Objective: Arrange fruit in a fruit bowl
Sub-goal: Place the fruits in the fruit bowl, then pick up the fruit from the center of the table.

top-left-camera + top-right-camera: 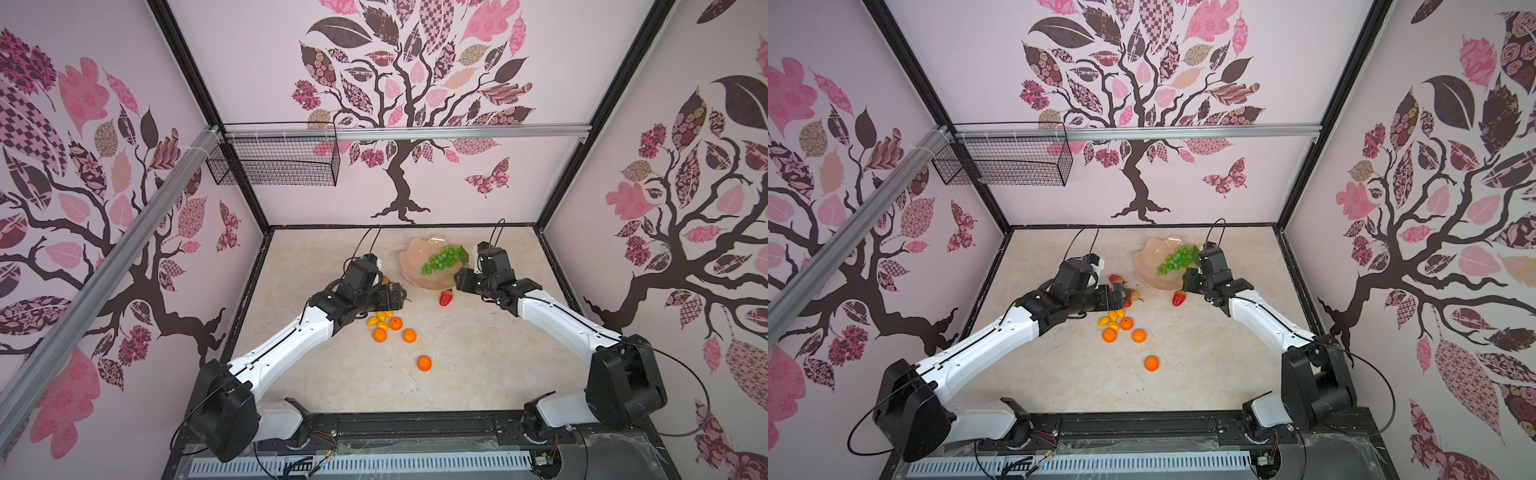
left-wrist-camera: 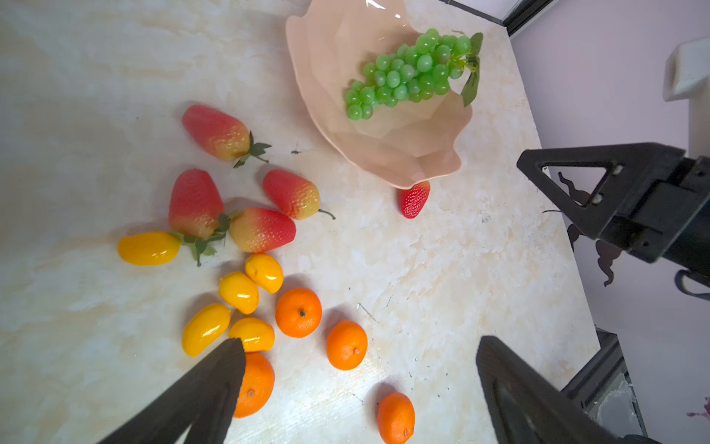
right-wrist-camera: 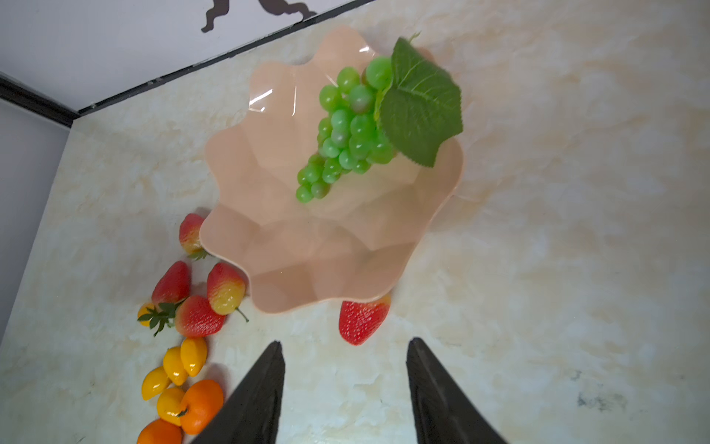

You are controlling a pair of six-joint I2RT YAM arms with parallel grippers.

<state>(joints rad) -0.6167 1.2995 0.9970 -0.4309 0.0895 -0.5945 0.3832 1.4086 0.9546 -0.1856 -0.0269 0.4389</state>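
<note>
Bowl: the fruit bowl [image 1: 413,259], a peach-pink scalloped dish, stands on the table [image 1: 478,357] close to its far edge, right of the middle.
Contents: one grape bunch [image 3: 345,134] lies inside toward the bowl's right side, its leaf reaching the rim. Nothing else is in the dish.
At the rim: a lone strawberry [image 3: 363,321] lies on the table against the bowl's near rim, partly tucked under it and not inside.
Left of the bowl: four strawberries [image 2: 196,203] lie on the table in a loose cluster, some touching, all outside the dish.
Toward the near edge: five yellow tomatoes [image 2: 238,292]. One touches the strawberry cluster and the other four are bunched together.
Beyond those: four tangerines [image 2: 298,312]. Three lie beside the tomatoes and one sits apart, nearer the table's near edge.
Left arm: the left gripper [image 2: 360,341] hangs over the tomato and tangerine group, jaws spread wide with nothing between them.
Right arm: the right gripper [image 3: 345,341] hangs over the table on the near side of the bowl, by the lone strawberry, jaws parted and empty.
Done: only the grapes are placed.
Left: fourteen pieces remain, by my count: five strawberries, five tomatoes and four tangerines. The task looks barely begun.
</note>
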